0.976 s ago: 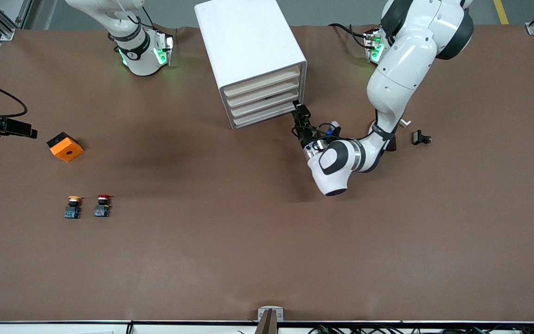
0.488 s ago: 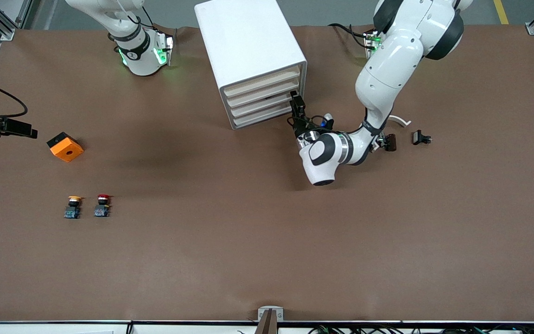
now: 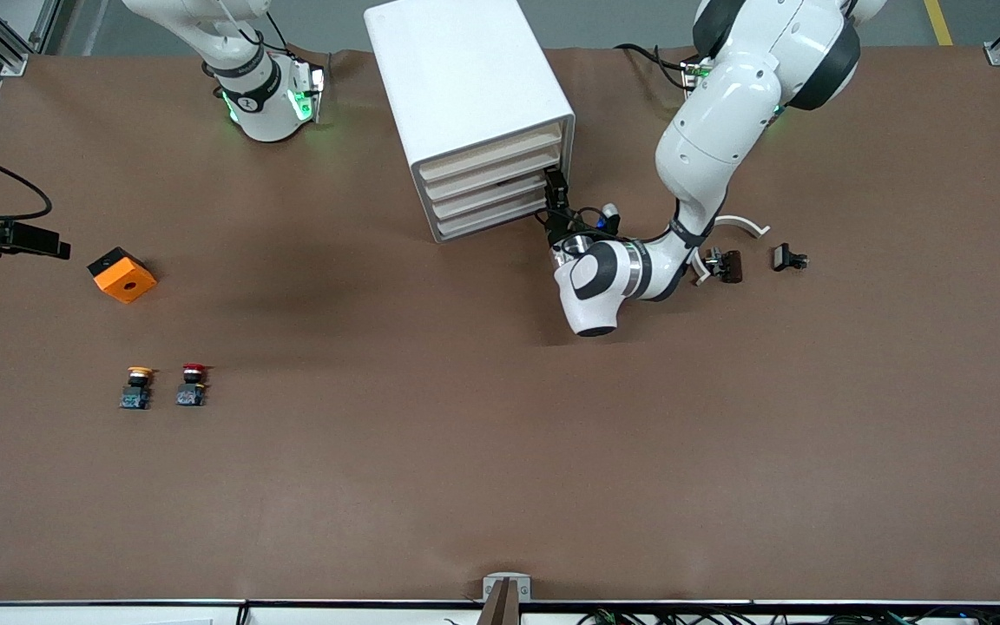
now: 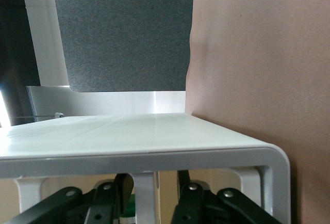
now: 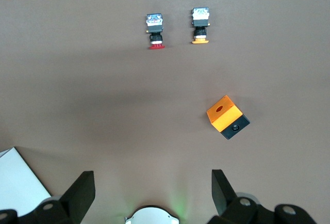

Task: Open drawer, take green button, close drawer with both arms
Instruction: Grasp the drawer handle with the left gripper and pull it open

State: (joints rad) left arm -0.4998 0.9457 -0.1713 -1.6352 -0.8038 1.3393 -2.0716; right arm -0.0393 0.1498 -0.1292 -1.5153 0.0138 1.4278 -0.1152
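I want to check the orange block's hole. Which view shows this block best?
The right wrist view: the orange block is large there, its hole plain. The front view shows it small. The left wrist view misses it.

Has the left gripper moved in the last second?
Yes. The left gripper has closed in on the front of the white cabinet, and now sits at the corner of its drawers.

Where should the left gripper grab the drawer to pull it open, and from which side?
Grip the drawer by its cream front lip, coming in level from the cabinet's open face, where the left gripper already sits at the end toward the left arm. The stacked fronts are thin and close-set, so probably only a flat, edge-on pinch fits. The right gripper waits, open.
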